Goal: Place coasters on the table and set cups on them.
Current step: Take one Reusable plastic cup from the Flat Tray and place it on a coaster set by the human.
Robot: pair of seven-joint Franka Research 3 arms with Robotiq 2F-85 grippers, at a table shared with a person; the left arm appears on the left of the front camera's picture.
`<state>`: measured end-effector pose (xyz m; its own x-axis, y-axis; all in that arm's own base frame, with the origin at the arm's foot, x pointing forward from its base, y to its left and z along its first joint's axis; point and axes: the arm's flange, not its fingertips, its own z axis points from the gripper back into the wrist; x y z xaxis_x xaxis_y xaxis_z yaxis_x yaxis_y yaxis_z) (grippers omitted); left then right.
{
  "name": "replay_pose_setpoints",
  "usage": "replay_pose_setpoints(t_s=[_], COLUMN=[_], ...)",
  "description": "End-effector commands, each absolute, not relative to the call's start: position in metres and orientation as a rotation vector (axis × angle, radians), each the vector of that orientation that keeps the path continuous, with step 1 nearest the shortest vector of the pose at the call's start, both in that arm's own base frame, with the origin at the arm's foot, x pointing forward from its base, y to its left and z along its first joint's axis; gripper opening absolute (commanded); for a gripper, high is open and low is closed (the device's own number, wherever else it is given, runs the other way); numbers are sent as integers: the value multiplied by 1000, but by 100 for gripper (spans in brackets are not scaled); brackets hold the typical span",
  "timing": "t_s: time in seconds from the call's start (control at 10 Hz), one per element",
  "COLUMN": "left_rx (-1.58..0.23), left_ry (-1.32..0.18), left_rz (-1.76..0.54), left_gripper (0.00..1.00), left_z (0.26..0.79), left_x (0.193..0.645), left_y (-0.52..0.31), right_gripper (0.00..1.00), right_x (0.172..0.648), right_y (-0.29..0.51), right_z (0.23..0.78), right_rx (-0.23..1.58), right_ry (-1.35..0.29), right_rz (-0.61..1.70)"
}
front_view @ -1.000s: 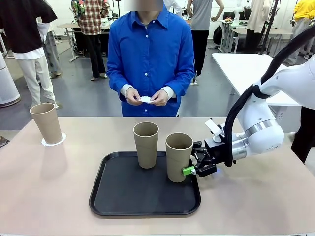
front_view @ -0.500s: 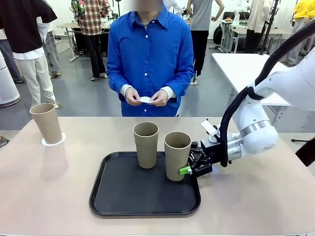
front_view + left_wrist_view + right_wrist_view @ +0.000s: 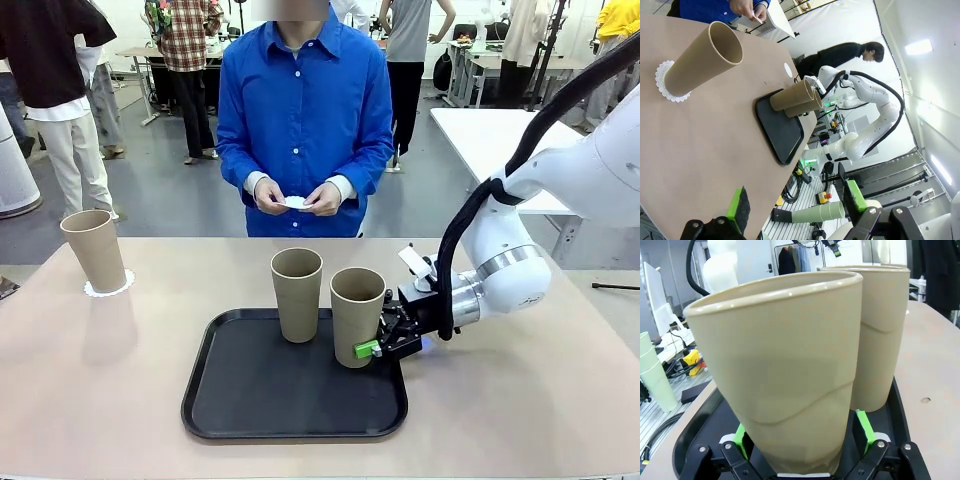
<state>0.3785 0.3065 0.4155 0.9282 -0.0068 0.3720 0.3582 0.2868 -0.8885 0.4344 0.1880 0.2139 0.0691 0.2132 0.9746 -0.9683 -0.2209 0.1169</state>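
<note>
The right gripper is clamping its green pads around the base of the nearer cup, which is standing on the black tray beside a second cup; the left gripper is hanging wide open.

Bright, even light, soft shadows, bg maybe blurred

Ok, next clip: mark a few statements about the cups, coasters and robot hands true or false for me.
1. The robot's right hand is shut on the right tray cup. True.
2. All three cups stand on the tray. False: the left cup stands on a lacy coaster on the table, off the black tray.
3. The person holds a spare coaster. True.
4. The robot's left hand grips a cup. False: it is open and holds nothing.
</note>
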Motion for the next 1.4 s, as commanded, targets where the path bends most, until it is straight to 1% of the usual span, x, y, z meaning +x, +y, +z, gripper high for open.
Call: replay_pose_setpoints(t_s=[0.0,0.1,0.2,0.3,0.4,0.5,0.6,0.7,0.9,1.0,1.3], left_rx=[-1260,-1260,-1260,-1260,-1260,-1260,-1260,-1260,-1260,-1260,-1260], left_ry=[-319,-319,-319,-319,-319,-319,-319,-319,-319,-319,-319], left_rz=[-242,-242,-242,-242,-242,-242,-242,-242,-242,-242,-242], left_gripper=[100,100,100,100,100,100,100,100,100,100,100], left_z=[418,418,418,418,418,418,418,418,418,418,418], left_x=[377,377,377,377,377,377,377,377,377,377,377], left_y=[307,307,307,307,307,307,307,307,307,307,307], right_gripper=[40,40,0,37,0,0,0,0,0,0,0], right_x=[439,440,439,438,437,433,424,411,388,378,367], right_y=[196,196,196,196,195,192,187,183,165,146,137], right_z=[209,209,208,208,209,216,231,254,319,359,436], right_rx=[1276,1281,1286,1287,1282,1272,1246,1279,1287,1243,1192], right_ry=[-872,-873,-875,-870,-867,-873,-867,-857,-884,-909,-918], right_rz=[1450,1451,1452,1458,1470,1469,1417,1384,1392,1377,1347])
